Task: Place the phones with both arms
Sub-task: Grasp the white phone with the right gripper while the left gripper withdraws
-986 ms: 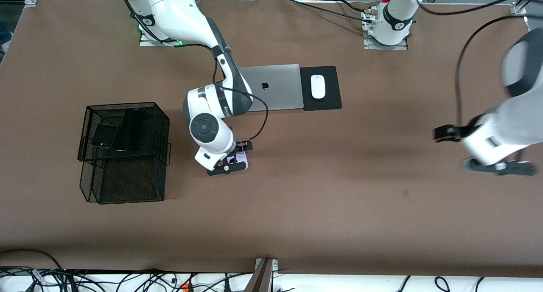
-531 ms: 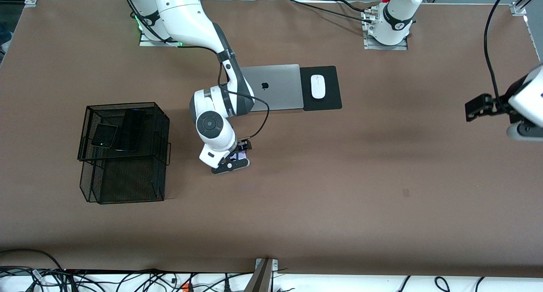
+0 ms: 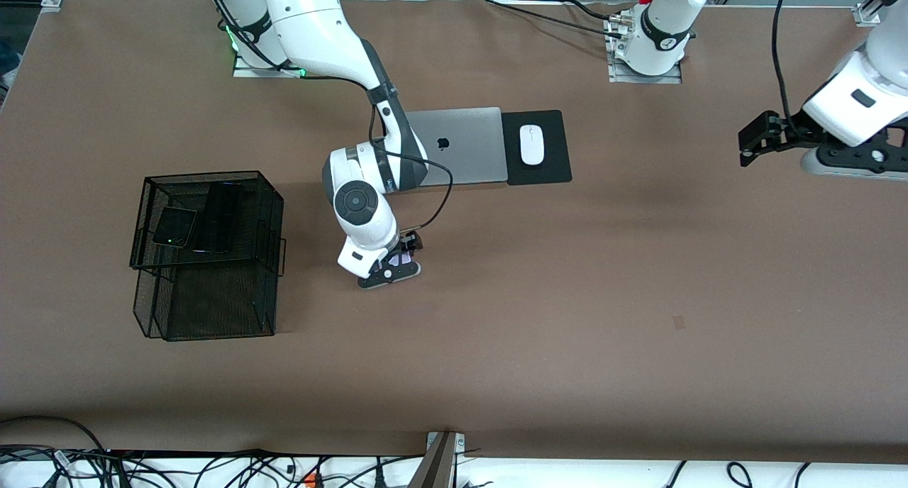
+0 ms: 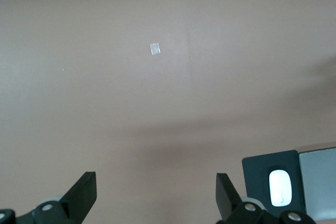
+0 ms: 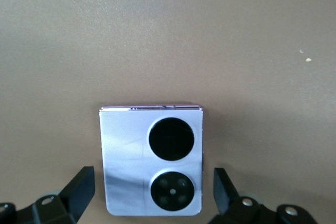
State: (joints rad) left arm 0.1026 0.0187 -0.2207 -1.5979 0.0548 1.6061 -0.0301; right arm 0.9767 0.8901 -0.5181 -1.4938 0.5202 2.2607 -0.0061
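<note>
Two black fingers of the right gripper [image 5: 152, 192] stand spread apart, one on either side of the lavender-white flip phone [image 5: 151, 159], with bare table showing between each finger and the phone's side edges; nothing is clamped. That phone lies flat on the brown table [image 3: 539, 318], its two black circles facing up, and in the front view it shows only partly under the right gripper [image 3: 389, 269], nearer the front camera than the silver laptop [image 3: 457, 146]. Toward the right arm's end of the table stands a black wire-mesh basket [image 3: 207, 254]; on its upper tier lie the small black flip phone [image 3: 174, 226] and, just beside it, the longer black slab phone [image 3: 218, 217]. A strip of bare table separates the basket's edge from the right gripper. Beside the laptop, touching its edge, lies a black mouse pad [image 3: 537, 147] bearing a white mouse [image 3: 531, 144]. The left gripper [image 4: 156, 192] hangs in the air with its fingers wide apart and nothing between them, over the left arm's end of the table near its edge [image 3: 848, 160], well apart from everything else. Wide bare tabletop lies between the two grippers and along the edge nearest the front camera.
</note>
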